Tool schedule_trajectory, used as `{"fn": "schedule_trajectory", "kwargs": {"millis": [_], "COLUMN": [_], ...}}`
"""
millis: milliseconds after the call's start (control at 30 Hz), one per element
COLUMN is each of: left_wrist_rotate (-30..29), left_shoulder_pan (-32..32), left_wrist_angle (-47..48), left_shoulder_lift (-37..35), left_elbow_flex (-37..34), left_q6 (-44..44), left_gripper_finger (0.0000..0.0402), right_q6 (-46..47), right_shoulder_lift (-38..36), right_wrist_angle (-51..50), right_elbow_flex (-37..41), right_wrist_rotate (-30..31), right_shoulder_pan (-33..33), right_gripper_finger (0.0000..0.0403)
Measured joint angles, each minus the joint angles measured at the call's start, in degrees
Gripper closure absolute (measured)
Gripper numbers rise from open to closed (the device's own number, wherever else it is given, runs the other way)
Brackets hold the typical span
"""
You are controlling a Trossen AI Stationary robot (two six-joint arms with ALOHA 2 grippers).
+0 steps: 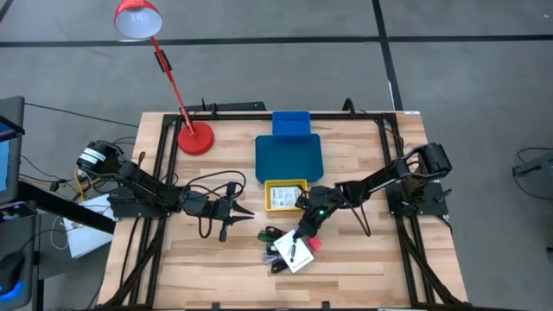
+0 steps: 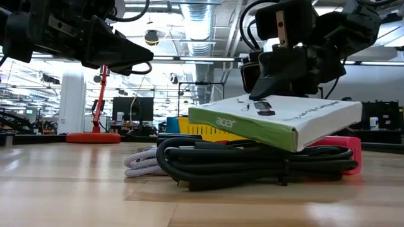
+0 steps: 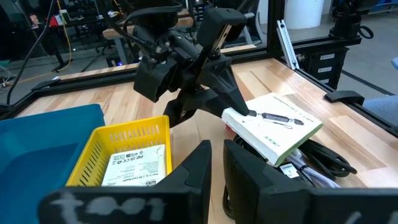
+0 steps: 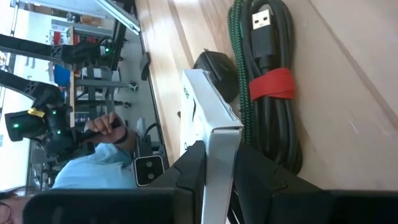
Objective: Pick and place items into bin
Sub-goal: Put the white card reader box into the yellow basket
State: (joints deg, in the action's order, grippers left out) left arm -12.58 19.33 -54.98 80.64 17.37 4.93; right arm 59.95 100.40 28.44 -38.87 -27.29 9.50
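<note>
Our right claw (image 1: pixel 302 239) is clamped on the edge of the white box (image 1: pixel 294 252), lower centre of the high view, one end tilted up off the cable pile (image 2: pixel 252 162). We judge this the pick step; next comes a lift and carry up-frame to the yellow bin (image 1: pixel 284 195), which already holds a printed card. The pink piece (image 2: pixel 338 151) lies just beside the pile. Our left claw (image 1: pixel 232 210) waits at centre-left, fingers nearly together, holding nothing. The red lamp (image 1: pixel 177 95) stands clear.
</note>
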Motion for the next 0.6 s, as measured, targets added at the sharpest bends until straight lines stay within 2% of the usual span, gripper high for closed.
{"fn": "schedule_trajectory", "kwargs": {"millis": [367,600], "left_wrist_rotate": [0.0,0.0], "left_shoulder_pan": [0.0,-0.01], "left_wrist_angle": [0.0,0.21], "left_shoulder_lift": [0.0,0.0], "left_elbow_flex": [0.0,0.0], "left_q6": [-0.17,-0.19], "left_gripper_finger": [0.037,0.037], "right_q6": [1.59,-1.22], "right_shoulder_lift": [-0.08,-7.14], "right_wrist_angle": [-1.47,-11.72], "right_elbow_flex": [-0.02,0.02], "right_wrist_rotate": [-1.4,0.42], "right_shoulder_pan": [0.0,-0.56], "right_gripper_finger": [0.0339,0.0351]}}
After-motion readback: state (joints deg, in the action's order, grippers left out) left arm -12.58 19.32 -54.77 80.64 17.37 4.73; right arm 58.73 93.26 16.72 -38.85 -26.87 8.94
